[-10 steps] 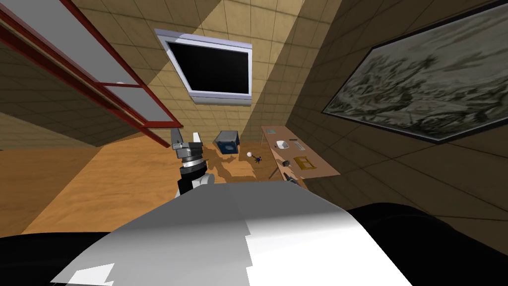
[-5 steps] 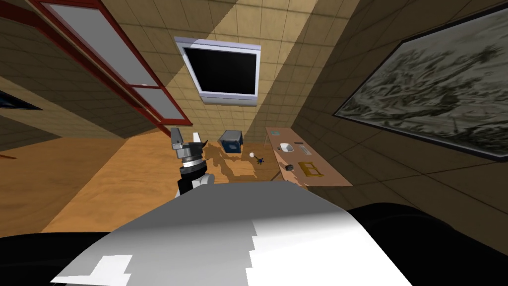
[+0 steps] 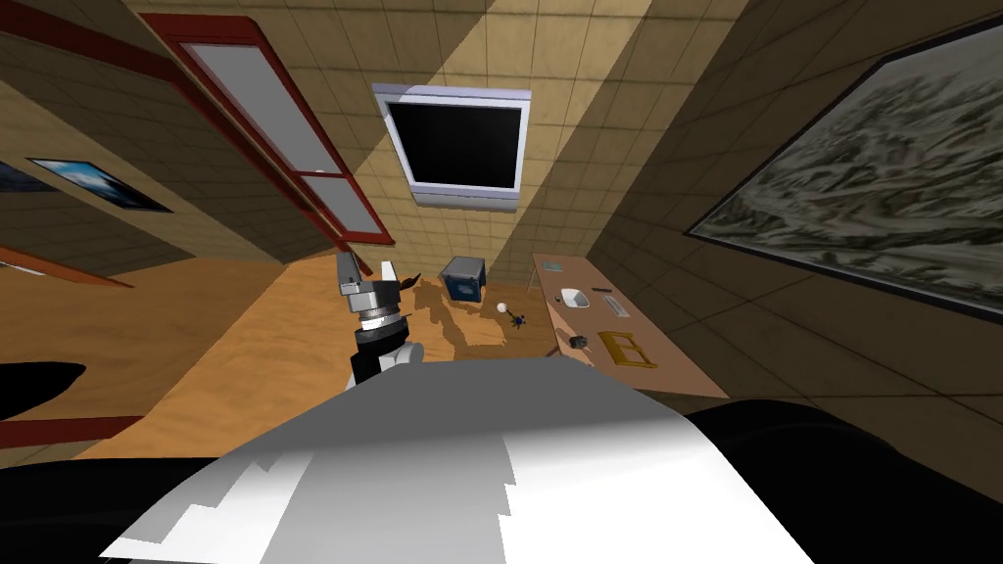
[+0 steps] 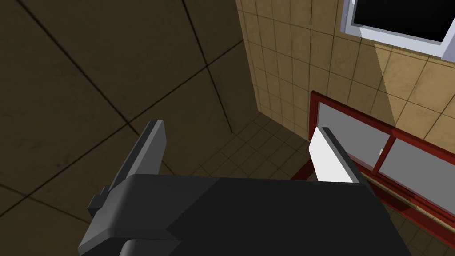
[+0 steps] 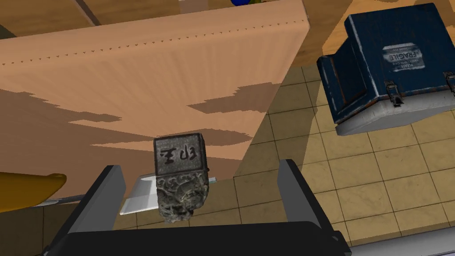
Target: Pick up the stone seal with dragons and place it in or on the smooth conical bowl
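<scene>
The stone seal (image 5: 180, 178) is dark grey with carved sides and a square face of characters turned toward my right hand. It lies at the near end of the wooden table (image 5: 133, 80), ahead of the fingers of my right gripper (image 5: 201, 168). Those fingers stand open. In the head view the seal (image 3: 578, 342) is a small dark lump, with the white bowl (image 3: 575, 297) farther along the table (image 3: 666, 357). My left gripper (image 3: 369, 276) is raised over the floor, open and empty (image 4: 238, 129).
A blue case (image 5: 391, 66) sits on the floor beyond the table's end, also seen in the head view (image 3: 462, 277). A yellow frame (image 3: 627, 348) lies on the table beside the seal. A small white ball (image 3: 502, 307) rests on the floor.
My head view has swung, so the wall screen, window and table slide rightward in the picture. The left arm holds its pose and the seal stays on the table.
</scene>
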Tool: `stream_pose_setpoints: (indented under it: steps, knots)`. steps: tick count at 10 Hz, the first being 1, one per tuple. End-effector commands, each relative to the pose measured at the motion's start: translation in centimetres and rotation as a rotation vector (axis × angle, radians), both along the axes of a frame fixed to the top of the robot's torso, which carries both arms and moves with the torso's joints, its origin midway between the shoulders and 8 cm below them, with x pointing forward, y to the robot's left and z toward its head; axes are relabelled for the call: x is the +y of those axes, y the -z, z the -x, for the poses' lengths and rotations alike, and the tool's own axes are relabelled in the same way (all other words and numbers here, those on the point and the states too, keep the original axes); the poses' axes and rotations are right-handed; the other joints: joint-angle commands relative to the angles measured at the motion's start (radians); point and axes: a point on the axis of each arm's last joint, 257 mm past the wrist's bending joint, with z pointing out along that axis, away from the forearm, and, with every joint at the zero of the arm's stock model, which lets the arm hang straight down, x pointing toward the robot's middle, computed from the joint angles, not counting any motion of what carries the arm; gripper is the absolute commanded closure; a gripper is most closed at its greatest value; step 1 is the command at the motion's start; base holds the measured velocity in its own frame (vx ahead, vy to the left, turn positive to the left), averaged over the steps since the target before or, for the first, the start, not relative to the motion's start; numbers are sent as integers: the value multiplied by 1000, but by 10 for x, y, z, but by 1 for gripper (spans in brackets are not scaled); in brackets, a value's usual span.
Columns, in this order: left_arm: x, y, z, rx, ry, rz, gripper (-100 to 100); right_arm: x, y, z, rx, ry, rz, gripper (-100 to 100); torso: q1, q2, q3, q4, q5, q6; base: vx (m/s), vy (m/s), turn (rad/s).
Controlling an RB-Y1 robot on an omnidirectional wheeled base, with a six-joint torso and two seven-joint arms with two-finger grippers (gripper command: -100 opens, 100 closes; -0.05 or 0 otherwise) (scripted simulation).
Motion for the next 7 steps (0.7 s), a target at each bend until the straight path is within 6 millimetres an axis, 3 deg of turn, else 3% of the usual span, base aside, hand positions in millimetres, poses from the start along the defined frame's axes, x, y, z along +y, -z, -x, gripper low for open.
stream_pose_setpoints:
  steps: [1,4,5,6,7]
  knots:
    - [0,0,0,0,0,0,0,-18,0,8,42,-33,58,-100,0,0,0,0,0,0,77,-44,165]
    - [0,0,0,0,0,0,0,-41,-6,4,78,-93,144,-100,2,-2,-1,0,0,0,102,-34,148]
    - [0,0,0,0,0,0,0,-44,-11,-6,68,-105,159,-100,1,-3,-2,-1,0,0,190,-53,192]
    - [0,0,0,0,0,0,0,-41,-9,-1,71,-98,146,-100,1,-7,-4,-1,0,0,95,-28,45]
    - [0,0,0,0,0,0,0,-42,-10,-3,70,-98,149,0,2,-3,-2,-1,0,1,16,-6,-3]
